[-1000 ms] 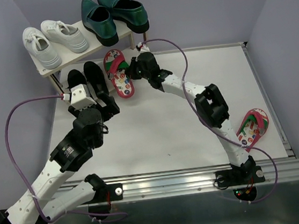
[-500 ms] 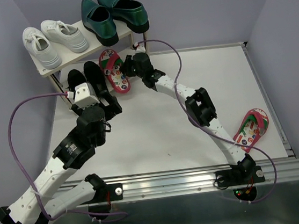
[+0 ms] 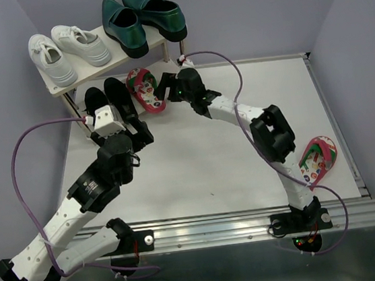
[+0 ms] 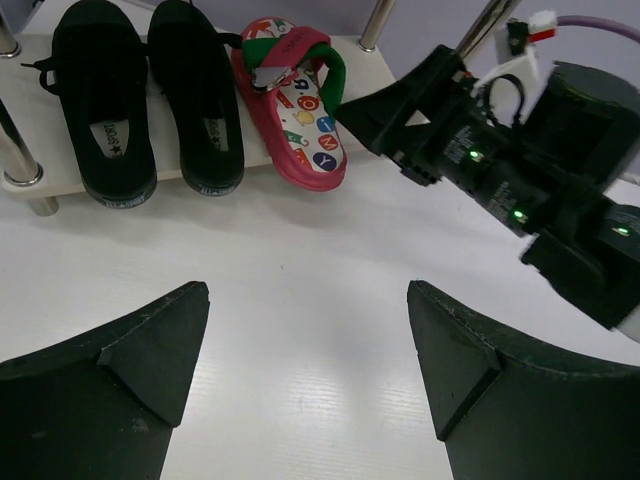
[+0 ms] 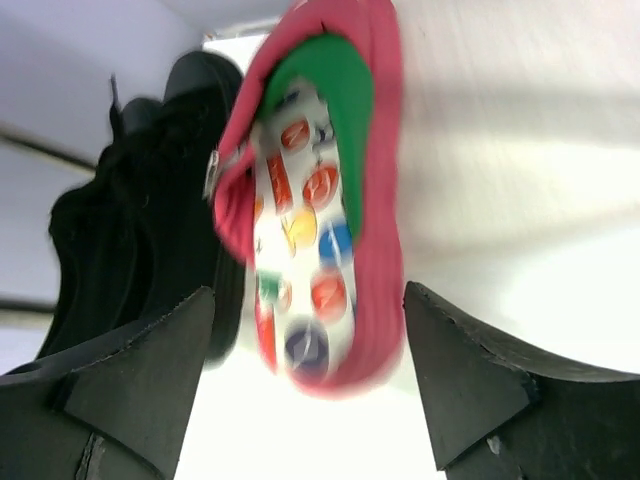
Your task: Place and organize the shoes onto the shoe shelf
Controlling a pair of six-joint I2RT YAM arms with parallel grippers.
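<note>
Red flip-flop (image 4: 295, 100) on shoe shelf (image 4: 356, 50) beside black shoes (image 4: 195, 110); right gripper (image 3: 162, 88) spread, at its heel; left gripper (image 4: 308, 290) spread, empty

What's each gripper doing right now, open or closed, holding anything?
Left gripper: open, empty.
Right gripper: open, holding nothing; the red flip-flop lies just in front of it.

Left end effector (image 4: 305, 305), arm bent at the elbow, jaws wide apart; right end effector (image 3: 163, 89), arm stretched far forward and leftward, jaws likewise spread.
</note>
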